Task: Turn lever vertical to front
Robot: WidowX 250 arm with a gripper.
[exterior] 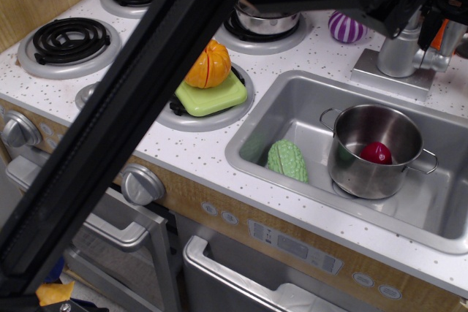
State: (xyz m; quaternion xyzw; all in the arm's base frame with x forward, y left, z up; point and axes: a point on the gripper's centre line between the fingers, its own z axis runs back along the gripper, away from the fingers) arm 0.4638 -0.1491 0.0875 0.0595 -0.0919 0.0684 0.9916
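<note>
Readable text: none anywhere in the view.
Front control panel: a pale strip with faint marks, too blurred to read.
Round buttons on the wooden front: no legible signs.
Stove knobs: plain silver, no numbers visible.

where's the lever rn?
Far right at the back: the lever juts right from the faucet post, behind the sink, right of the striped ball. The pincer sits just above it.
</note>
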